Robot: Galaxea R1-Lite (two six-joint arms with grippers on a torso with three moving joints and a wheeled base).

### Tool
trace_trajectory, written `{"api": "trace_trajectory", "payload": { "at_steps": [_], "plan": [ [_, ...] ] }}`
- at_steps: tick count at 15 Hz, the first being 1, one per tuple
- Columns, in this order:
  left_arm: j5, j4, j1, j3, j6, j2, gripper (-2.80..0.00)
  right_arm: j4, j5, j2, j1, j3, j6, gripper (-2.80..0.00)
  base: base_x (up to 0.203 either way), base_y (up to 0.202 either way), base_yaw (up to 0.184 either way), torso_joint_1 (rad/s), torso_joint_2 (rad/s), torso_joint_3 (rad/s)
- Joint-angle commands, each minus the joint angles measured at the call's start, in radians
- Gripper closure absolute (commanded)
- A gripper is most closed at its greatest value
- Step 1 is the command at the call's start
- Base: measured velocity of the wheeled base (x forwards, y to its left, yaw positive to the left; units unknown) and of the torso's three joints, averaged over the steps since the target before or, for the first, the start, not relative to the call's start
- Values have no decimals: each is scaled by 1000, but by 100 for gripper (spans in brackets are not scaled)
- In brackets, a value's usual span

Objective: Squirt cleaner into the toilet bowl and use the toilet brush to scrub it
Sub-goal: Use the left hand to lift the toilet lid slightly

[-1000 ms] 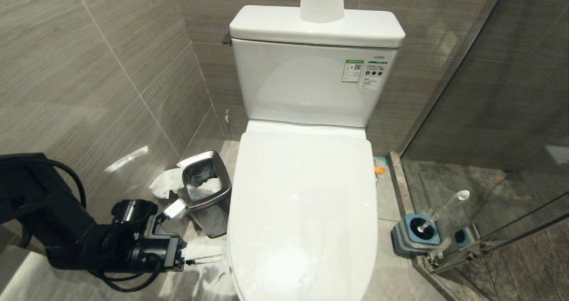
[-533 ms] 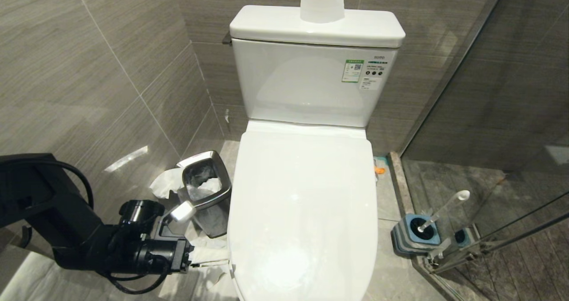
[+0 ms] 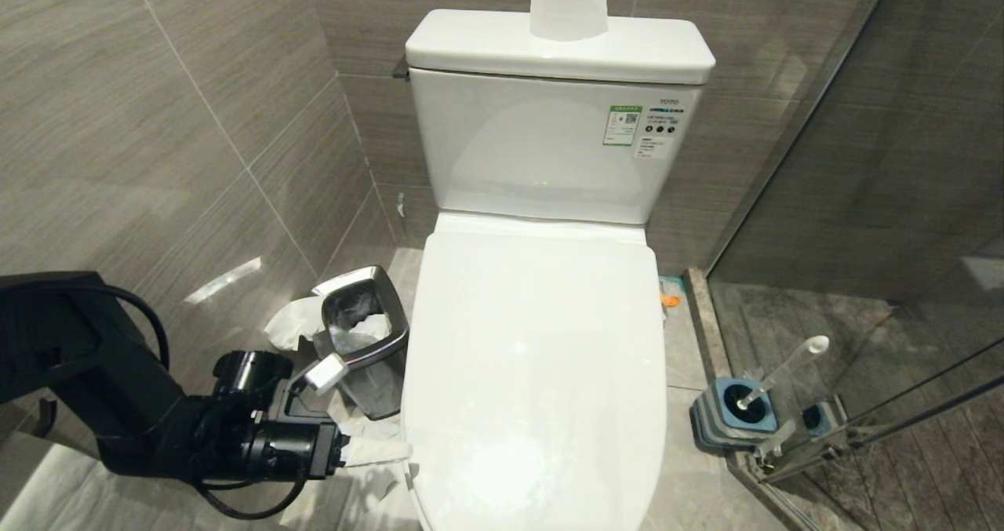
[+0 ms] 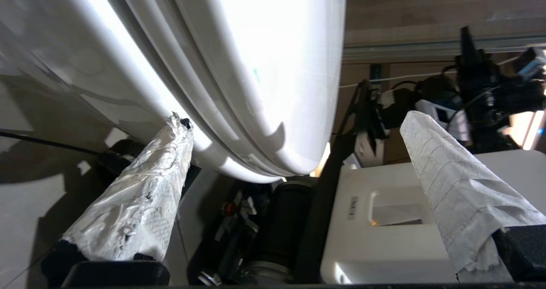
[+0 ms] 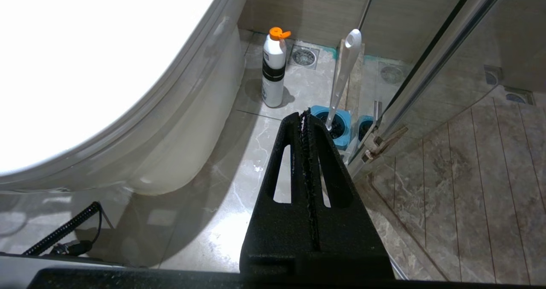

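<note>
The lid is down on the toilet bowl (image 3: pixel 533 374), so opening comes first. The left pincer (image 3: pixel 396 459), spread wide at the lid's edge, must hook under and lift; the toilet brush (image 3: pixel 780 374) stands in its holder.

Head view looks down on the closed toilet bowl (image 3: pixel 541 358); both wrist views flank it low, close.

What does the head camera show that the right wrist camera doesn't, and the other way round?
Of the two, only the head view shows the cistern, the steel waste bin, and the left gripper with paper-wrapped fingers at the closed lid's edge. Only the right wrist view shows the whole orange-capped white bottle, two floor drains, and the right gripper, fingers shut. Both show the toilet, the toilet brush in its blue holder, and glass.
</note>
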Motion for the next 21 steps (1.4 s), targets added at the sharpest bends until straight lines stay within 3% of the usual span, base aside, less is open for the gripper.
{"api": "trace_trajectory", "payload": {
  "at_steps": [1,14,21],
  "plan": [
    [18,-18,-15,7,12,2,-280,0,1,1,0,0,-2,0,0,0,0,0,0,0],
    [52,-27,-79,30,36,-26,-280,0,1,1,0,0,-1,0,0,0,0,0,0,0],
    [20,-27,-106,57,24,-43,-280,0,1,1,0,0,0,0,0,0,0,0,0,0]
  ]
}}
